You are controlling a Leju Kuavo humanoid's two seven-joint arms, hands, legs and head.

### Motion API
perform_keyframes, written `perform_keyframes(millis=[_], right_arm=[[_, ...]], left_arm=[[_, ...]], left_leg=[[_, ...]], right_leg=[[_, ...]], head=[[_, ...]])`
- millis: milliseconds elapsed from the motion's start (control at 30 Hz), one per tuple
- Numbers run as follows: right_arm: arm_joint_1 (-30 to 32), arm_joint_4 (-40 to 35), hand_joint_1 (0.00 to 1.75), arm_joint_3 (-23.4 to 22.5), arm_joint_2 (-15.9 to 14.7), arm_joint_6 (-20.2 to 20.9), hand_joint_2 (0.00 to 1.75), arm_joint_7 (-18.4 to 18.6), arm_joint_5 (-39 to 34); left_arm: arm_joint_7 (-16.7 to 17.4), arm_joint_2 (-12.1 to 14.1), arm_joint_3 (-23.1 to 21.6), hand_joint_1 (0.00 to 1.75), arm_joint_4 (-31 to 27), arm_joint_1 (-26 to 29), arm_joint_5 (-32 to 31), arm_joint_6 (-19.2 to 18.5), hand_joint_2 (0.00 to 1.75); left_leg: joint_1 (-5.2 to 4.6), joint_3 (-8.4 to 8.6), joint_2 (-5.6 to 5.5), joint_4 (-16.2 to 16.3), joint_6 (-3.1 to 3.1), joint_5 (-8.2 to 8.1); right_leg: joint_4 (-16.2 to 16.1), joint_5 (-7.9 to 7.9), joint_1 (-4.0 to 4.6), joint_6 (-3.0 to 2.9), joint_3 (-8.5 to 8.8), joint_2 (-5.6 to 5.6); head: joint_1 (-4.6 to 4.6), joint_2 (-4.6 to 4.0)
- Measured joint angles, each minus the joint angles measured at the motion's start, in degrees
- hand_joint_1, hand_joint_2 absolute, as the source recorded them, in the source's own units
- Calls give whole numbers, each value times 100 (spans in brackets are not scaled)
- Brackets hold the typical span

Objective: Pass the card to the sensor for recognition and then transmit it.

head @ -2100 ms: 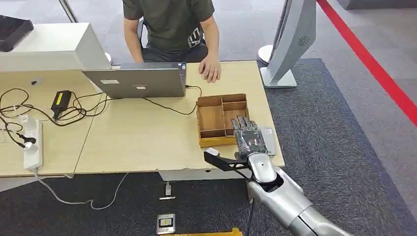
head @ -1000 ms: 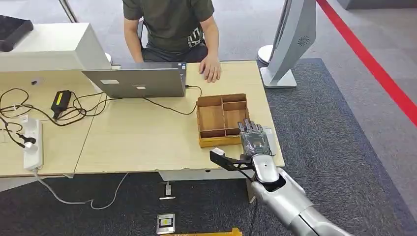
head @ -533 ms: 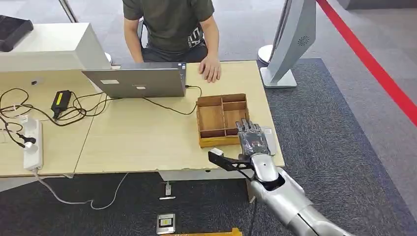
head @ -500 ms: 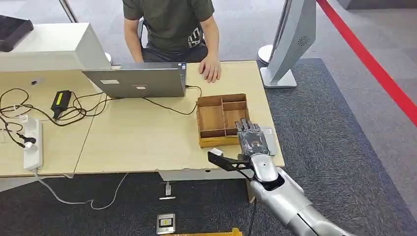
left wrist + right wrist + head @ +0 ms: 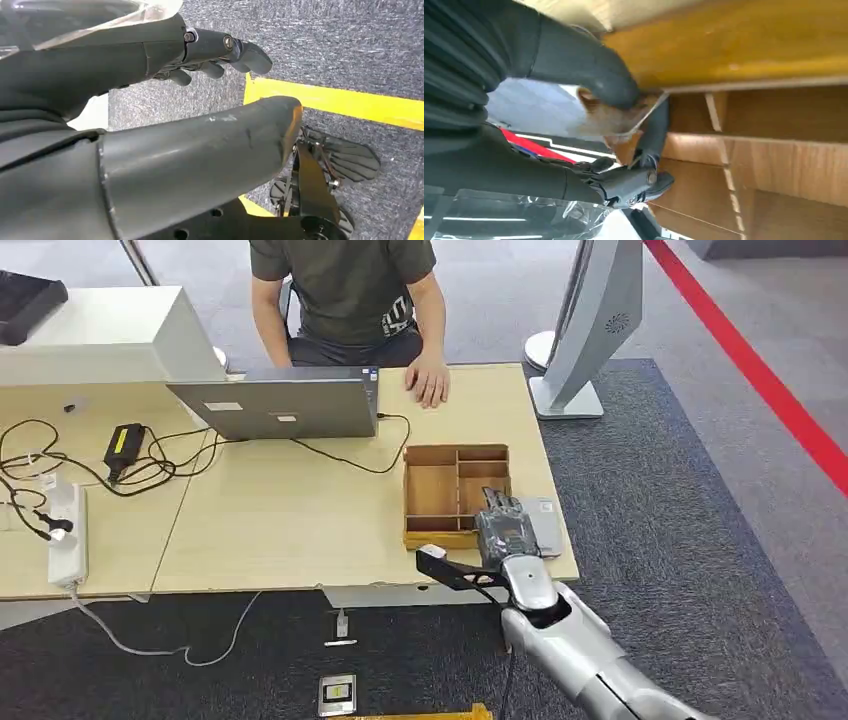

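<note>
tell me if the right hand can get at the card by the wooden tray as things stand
Probably yes. The right hand is already at the near edge of the wooden tray, and in the right wrist view its thumb and a finger appear to pinch the card. Nothing visible blocks it.

The head view looks down and forward from high up over the table (image 5: 280,520). The right wrist view sits close behind the right hand (image 5: 589,100), facing the wooden tray (image 5: 774,155) that the head view also shows (image 5: 432,490). The left wrist view looks close down at the carpet (image 5: 350,40).
</note>
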Motion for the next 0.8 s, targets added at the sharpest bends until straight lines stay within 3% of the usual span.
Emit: perform_keyframes(millis=[533,800], right_arm=[[1,0,175,37,22,2,175,9,-24],[71,-206,175,42,-39,166,175,175,-81]], left_arm=[[-2,-24,0,0,-2,0,-15,-4,0],[-33,-24,-22,0,-2,-1,-157,-182,0]], left_leg=[[0,0,0,0,0,0],[0,1,0,0,0,0]], right_leg=[[0,0,0,0,0,0],[0,0,0,0,0,0]], head=[[2,0],[2,0]])
